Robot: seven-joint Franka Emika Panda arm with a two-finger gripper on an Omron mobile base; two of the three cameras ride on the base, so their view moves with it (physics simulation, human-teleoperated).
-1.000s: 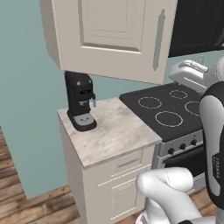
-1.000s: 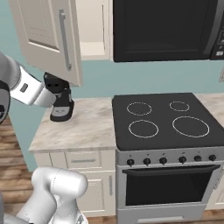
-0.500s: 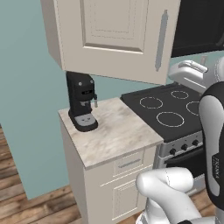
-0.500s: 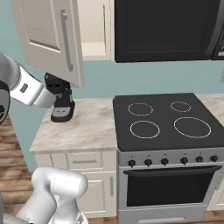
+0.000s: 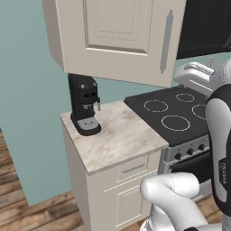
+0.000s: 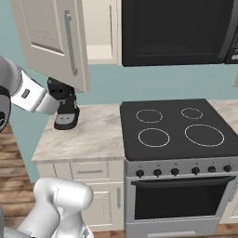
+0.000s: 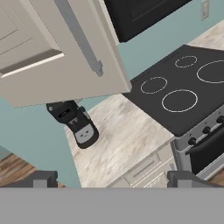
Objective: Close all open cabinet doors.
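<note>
One beige cabinet door (image 5: pixel 117 36) with a recessed panel and a long silver bar handle (image 5: pixel 166 43) stands swung out from the wall cabinet above the counter. From the other side the cabinet door (image 6: pixel 46 37) hangs open to the left of the bare cabinet inside (image 6: pixel 100 28). The hand view looks down past the front of the cabinet door (image 7: pixel 52 52) and its handle (image 7: pixel 81 37). My gripper (image 7: pixel 113 178) is open, with its fingertips (image 7: pixel 43 178) far apart, nothing between them, and the door some way above them.
A black coffee machine (image 5: pixel 84 103) stands on the marble counter (image 5: pixel 122 135) under the open door. The black stove top (image 6: pixel 176 128) lies to the right, with the black microwave (image 6: pixel 176 30) above it. My white arm (image 6: pixel 28 93) reaches in from the left.
The whole scene has drifted slightly to the right in both base views, so the camera has moved. The door's swing looks the same.
</note>
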